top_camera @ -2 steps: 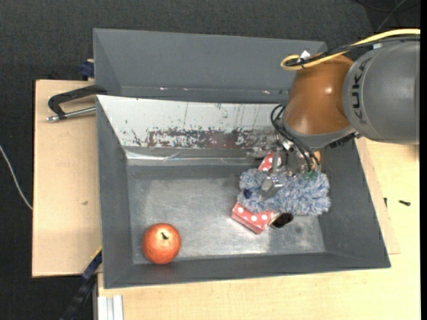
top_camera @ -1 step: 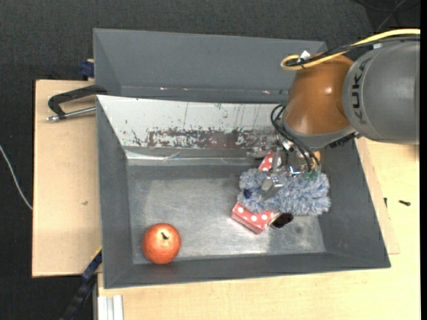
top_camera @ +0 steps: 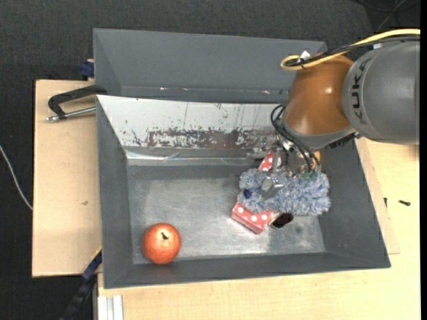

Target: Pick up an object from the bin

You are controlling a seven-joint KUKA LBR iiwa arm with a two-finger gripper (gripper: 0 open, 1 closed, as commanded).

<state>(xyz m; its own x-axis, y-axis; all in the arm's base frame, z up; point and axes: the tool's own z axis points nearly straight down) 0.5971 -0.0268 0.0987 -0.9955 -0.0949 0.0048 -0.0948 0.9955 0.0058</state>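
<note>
The grey metal bin (top_camera: 187, 199) had only a few things in it. A round red apple (top_camera: 161, 243) sat alone in the near left corner, well apart from the rest. On the right side lay a fluffy blue-grey cloth with shaggy threads (top_camera: 303, 193). A small red box with white dots (top_camera: 251, 217) poked out from under its left edge, and a little black thing (top_camera: 283, 219) lay just beside the box. The gripper (top_camera: 273, 176) was low over the left part of the fluffy cloth and looked like it was touching it. It was too hard to tell if the gripper was open or closed. This looked like the grabbing step. Next it would need a good squeeze on the soft cloth, then a lift straight up, so the threads did not slip out.
</note>
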